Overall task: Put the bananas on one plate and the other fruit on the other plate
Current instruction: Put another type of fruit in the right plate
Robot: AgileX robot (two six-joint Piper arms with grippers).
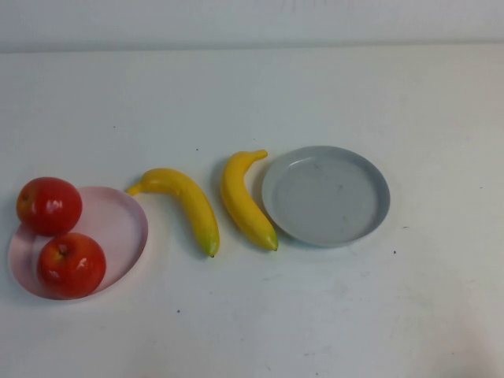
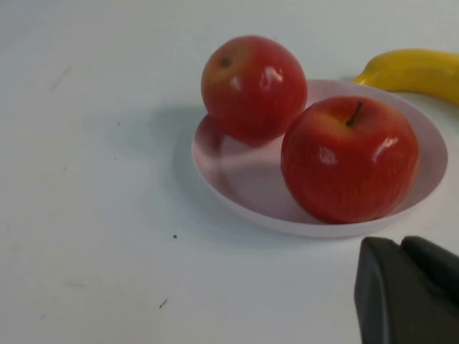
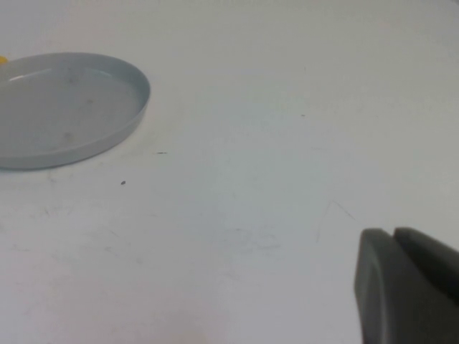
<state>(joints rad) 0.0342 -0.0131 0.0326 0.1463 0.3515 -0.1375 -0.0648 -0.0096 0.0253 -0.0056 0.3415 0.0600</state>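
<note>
With both apples (image 1: 59, 236) on the pink plate (image 1: 118, 224), I judge the bananas (image 1: 216, 203) light, stiff, slick, best pinched mid-body; left gripper (image 2: 409, 290) hovers by that plate near the bench's left edge, right gripper (image 3: 409, 287) over bare bench beside the grey plate (image 1: 370, 169), and both are shut and empty.

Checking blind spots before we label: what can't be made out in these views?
- Left gripper: left wrist view, cut by the frame corner. Absent from high view.
- Right gripper: right wrist view, likewise cut off.
- Bananas: left wrist view shows only one's end; right wrist view only a yellow sliver.
- Grey plate: right wrist view, cropped at the edge.
</note>
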